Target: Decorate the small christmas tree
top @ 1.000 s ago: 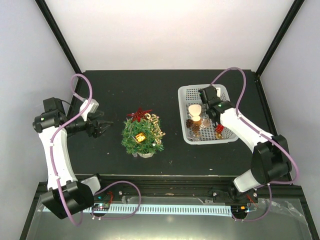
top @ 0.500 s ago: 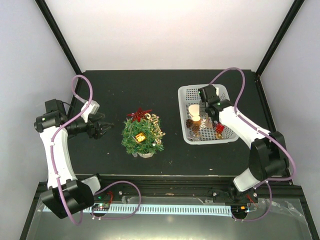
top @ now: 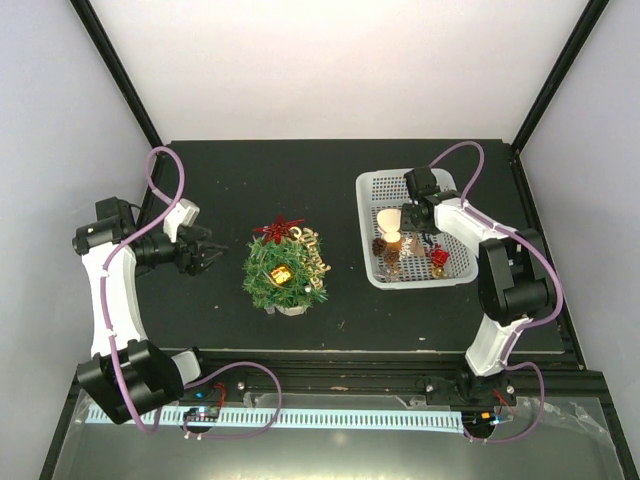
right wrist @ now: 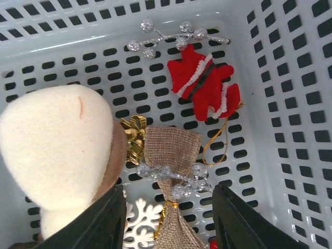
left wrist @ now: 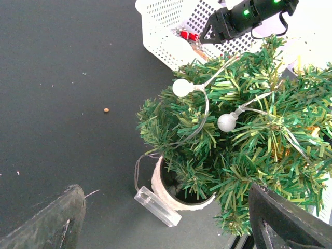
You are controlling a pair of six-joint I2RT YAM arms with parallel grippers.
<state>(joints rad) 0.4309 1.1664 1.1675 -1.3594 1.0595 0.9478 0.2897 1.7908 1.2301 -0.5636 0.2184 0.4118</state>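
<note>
Small christmas tree [top: 285, 272] stands upright on its pale round base [left wrist: 166, 189] on the dark desk [top: 300, 180], straight ahead of the left jaws and near them. Those jaws are spread wide, one of their fingers [left wrist: 52, 223] at each bottom corner of the wrist view, with nothing gripped. A clear battery box [left wrist: 155, 206] lies against the base on the side nearest them. White bulbs [left wrist: 181, 87] on a thin wire hang in the branches. A red star [top: 282, 228] tops the tree and a gold gift box [top: 281, 273] sits among the needles.

Beyond the tree from the left jaws is the white basket [top: 372, 190]. The right jaws hang over it, partly open and holding nothing. A burlap ornament [right wrist: 171, 150] shows in the gap between their fingers [right wrist: 106, 223], clear of both. A cream plush piece [right wrist: 52, 145] lies left of that gap. A red Santa suit [right wrist: 205, 85] and a silver beaded sprig [right wrist: 171, 35] lie ahead of it.
</note>
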